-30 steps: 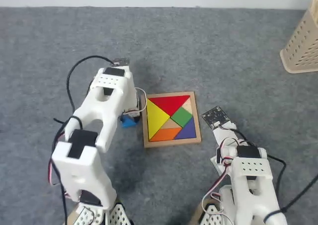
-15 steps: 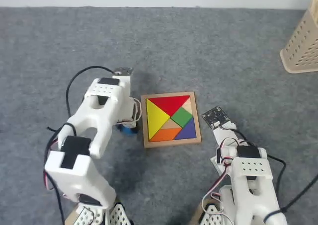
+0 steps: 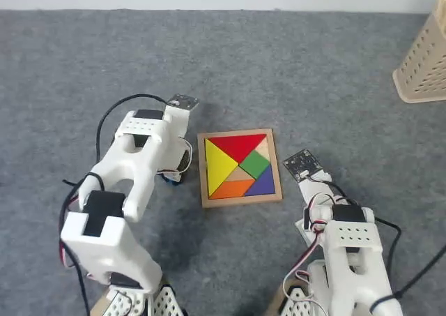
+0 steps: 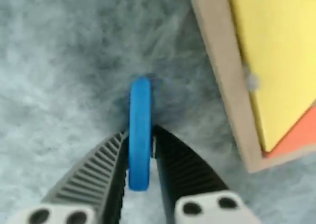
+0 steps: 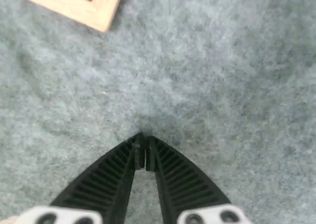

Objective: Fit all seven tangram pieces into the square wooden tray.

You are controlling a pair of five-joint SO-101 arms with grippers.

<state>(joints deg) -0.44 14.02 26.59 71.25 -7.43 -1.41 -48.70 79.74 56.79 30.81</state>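
Left gripper (image 4: 139,135): jaws narrowly parted and pinching the blue piece (image 4: 140,105) by its flat faces. The piece stands on edge between the ribbed fingers (image 4: 104,160) and pokes out past their tips. It hangs over the carpet (image 4: 59,61), just beside the tray (image 4: 217,75) rim and outside it, with a dark shadow beneath (contact with the carpet can't be judged). Right gripper (image 5: 143,141): fingers pressed together at the tips with nothing between them, over carpet, near one tray corner but apart from it. High view: the tray sits at frame centre, the left arm (image 3: 139,166) is at centre left with its wrist close to the tray's left rim, and the right arm (image 3: 346,243) is at lower right. There the blue piece is a small sliver under the left arm's wrist; the edge-on grip reads clearly from the left wrist view. The high view gives the tray's whole fill: red piece (image 3: 240,146) at top, yellow piece (image 3: 219,164) at left, green piece (image 3: 255,164) right of centre, orange piece (image 3: 233,187) at bottom, violet piece (image 3: 264,184) at bottom right. Two tan triangular patches lie among them, one at the top right corner and one in the middle; bare floor or plain wood pieces, cannot tell. Basket (image 3: 424,54) at the frame's upper right edge.
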